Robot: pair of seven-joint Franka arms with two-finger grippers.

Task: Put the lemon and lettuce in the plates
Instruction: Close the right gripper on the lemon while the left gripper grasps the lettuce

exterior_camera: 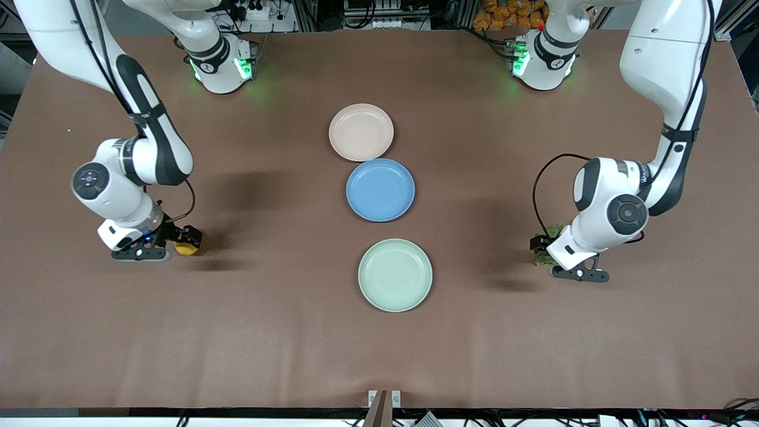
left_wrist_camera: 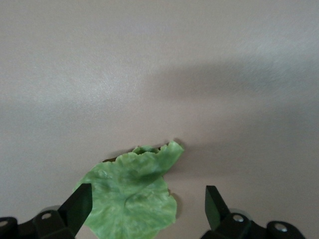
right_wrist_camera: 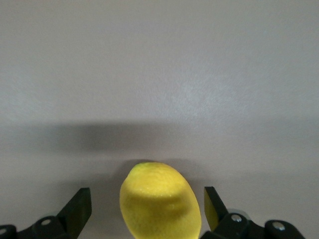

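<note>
The yellow lemon (exterior_camera: 187, 247) lies on the brown table toward the right arm's end. My right gripper (exterior_camera: 181, 237) is low over it and open. In the right wrist view the lemon (right_wrist_camera: 159, 201) sits between the two spread fingers of the right gripper (right_wrist_camera: 145, 209). The green lettuce (exterior_camera: 551, 230) lies toward the left arm's end, mostly hidden under my left gripper (exterior_camera: 541, 244), which is open. In the left wrist view the lettuce (left_wrist_camera: 132, 199) lies flat between the fingers of the left gripper (left_wrist_camera: 147, 206). The beige-pink plate (exterior_camera: 361, 131) and the mint green plate (exterior_camera: 395, 274) are empty.
A blue plate (exterior_camera: 380, 190) lies between the two pale plates in the middle of the table, touching the beige-pink one. The three plates form a line running toward the front camera.
</note>
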